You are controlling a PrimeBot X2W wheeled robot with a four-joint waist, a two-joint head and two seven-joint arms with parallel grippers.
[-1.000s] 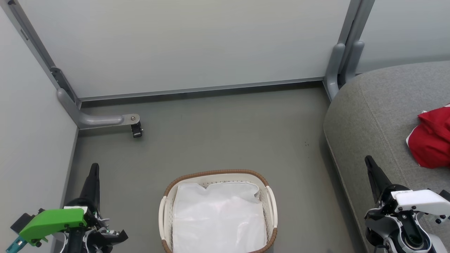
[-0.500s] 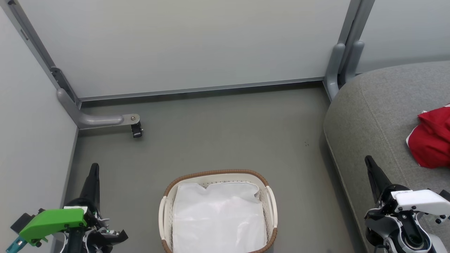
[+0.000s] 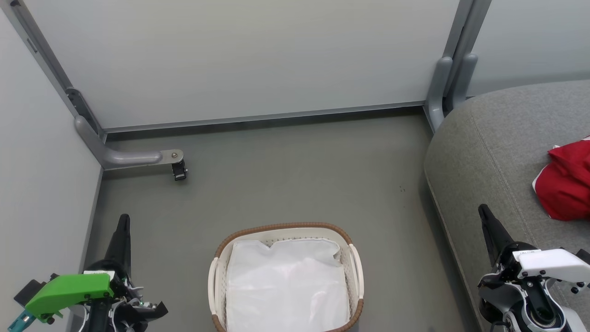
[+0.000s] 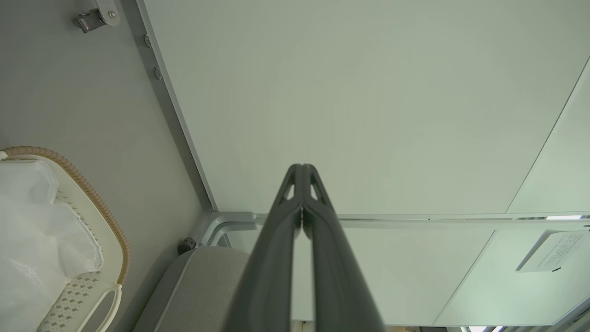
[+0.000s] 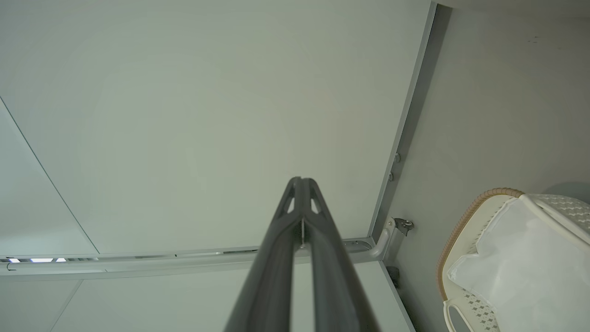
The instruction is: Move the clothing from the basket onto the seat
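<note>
Left pincer (image 3: 123,220) and right pincer (image 3: 482,211) both closed; red clothing (image 3: 566,184) lies on the sofa seat (image 3: 488,147)

Both pincers sit low in the head view with their dark fingers pointing up. Each wrist view shows its own two fingers pressed together at the tips, the left pincer (image 4: 302,169) and the right pincer (image 5: 302,180) alike, gripping no cloth. A green cover (image 3: 69,289) sits on the left wrist and a white housing (image 3: 553,262) on the right.

Between the two arms, on the grey floor (image 3: 286,175), stands the oval white laundry basket (image 3: 282,227) with its brown woven rim. A plain white liner sheet (image 3: 286,286) is spread inside it. The left pincer is well apart from the basket, near the left wall panel. The right pincer hangs over the front edge of the seat, a large grey upholstered sofa cushion with a stitched seam.

Bright red clothing is bunched on that cushion at the right edge of the head view, up and to the right of the right pincer and not touching it. A thin strip of white trim shows at the garment's left edge.

Beyond the basket, pale partition panels (image 3: 253,60) close off the floor, and a grey support foot (image 3: 129,158) carries a small black caster (image 3: 179,171).
</note>
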